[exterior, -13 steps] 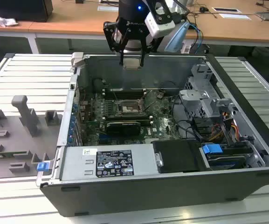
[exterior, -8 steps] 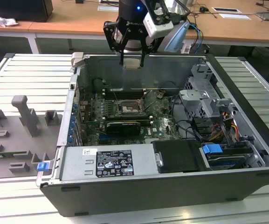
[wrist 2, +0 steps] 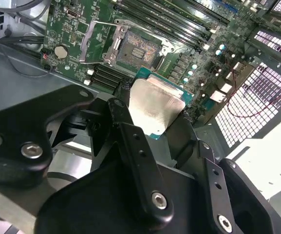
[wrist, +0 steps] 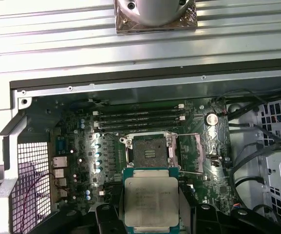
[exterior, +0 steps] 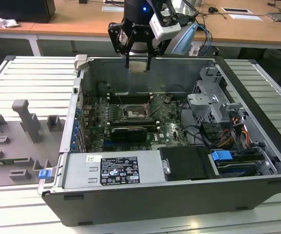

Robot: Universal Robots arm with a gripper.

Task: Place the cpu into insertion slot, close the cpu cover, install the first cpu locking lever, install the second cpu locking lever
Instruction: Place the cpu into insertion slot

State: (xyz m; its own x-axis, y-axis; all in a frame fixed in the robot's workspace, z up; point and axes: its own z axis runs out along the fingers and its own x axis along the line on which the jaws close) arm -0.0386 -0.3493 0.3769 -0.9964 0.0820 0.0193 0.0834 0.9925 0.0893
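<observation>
cpu (wrist: 151, 197): silver-grey top, green edge. insertion slot (wrist: 151, 152): black, silver rim. motherboard (wrist: 77, 141): green. fingers (wrist 2: 130, 141): black. table (exterior: 33, 83): pale grey, ribbed. case (exterior: 130, 209): dark grey.

A pale slatted metal table (exterior: 28, 83) carried everything. An open computer case (exterior: 145, 209) lay on its side across the table's middle and towards the exterior view's right, reaching close to the near edge. At the exterior view's left, just beside the case, a grey fixture plate (exterior: 4, 168) with raised blocks lay flat on the slats.
</observation>
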